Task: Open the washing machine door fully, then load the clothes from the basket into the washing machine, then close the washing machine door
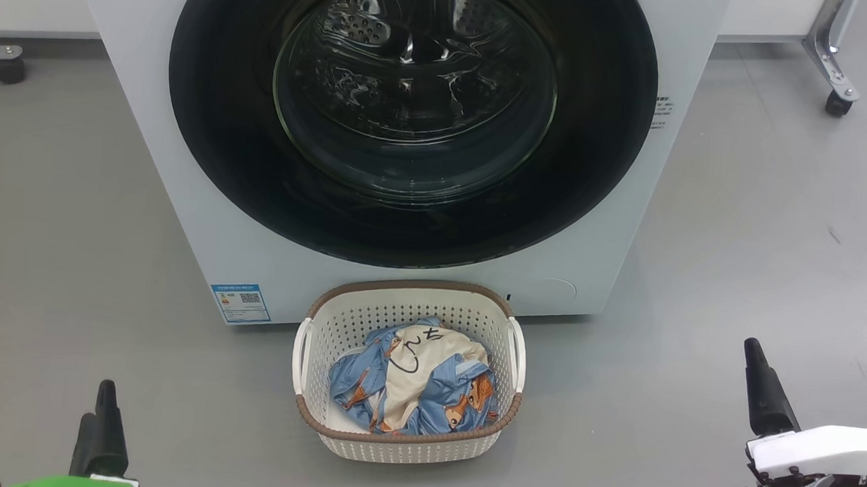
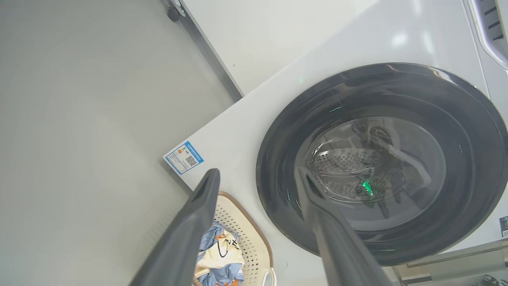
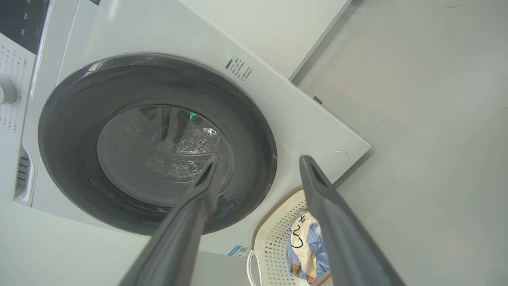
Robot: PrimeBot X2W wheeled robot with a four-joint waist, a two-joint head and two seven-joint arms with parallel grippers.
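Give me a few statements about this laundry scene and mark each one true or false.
1. The round black-ringed glass door of the big white front-loading washing machine is shut. True.
2. The small cream perforated plastic basket is empty. False: light blue and cream clothes lie in it.
3. The basket stands on the grey floor just in front of the machine. True.
4. The left claw grips a basket handle. False: it is open and holds nothing.
5. The right claw holds the clothes. False: it is open and empty, away from the basket.
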